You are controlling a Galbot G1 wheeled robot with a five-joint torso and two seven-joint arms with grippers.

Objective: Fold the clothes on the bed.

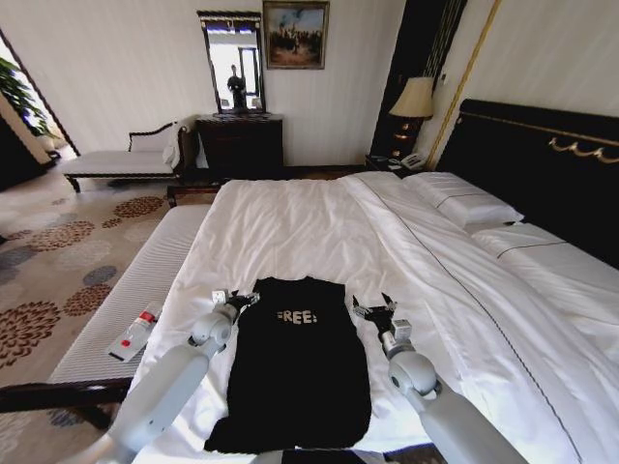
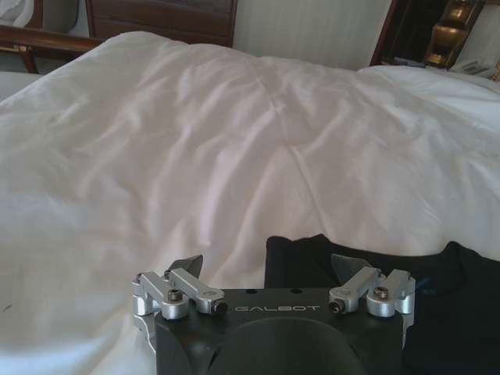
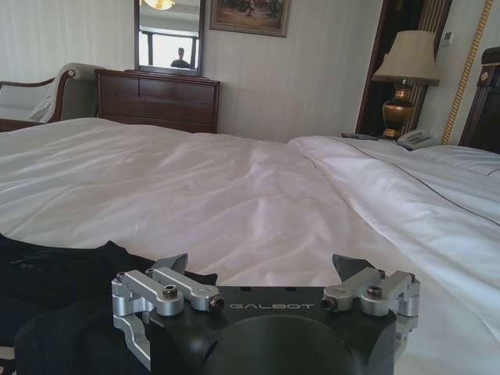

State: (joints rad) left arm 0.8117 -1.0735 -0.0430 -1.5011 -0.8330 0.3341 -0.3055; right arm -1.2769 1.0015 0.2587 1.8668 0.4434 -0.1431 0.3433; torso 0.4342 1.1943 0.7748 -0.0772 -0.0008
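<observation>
A black T-shirt (image 1: 295,362) with white "FREE!" lettering lies on the white duvet (image 1: 290,232); the carpet (image 1: 58,251) is floral-patterned.

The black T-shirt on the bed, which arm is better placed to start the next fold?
Neither clearly. The left tool sits open at the T-shirt's left shoulder corner, the right tool open just off its right one. Probably both together; left looks marginally closer to the cloth.

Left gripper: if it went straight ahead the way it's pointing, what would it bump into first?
Probably just the white duvet. The left gripper is open beside the black T-shirt, at its left shoulder corner, and points out over bare bedding. How soon it would touch is unclear.
</observation>
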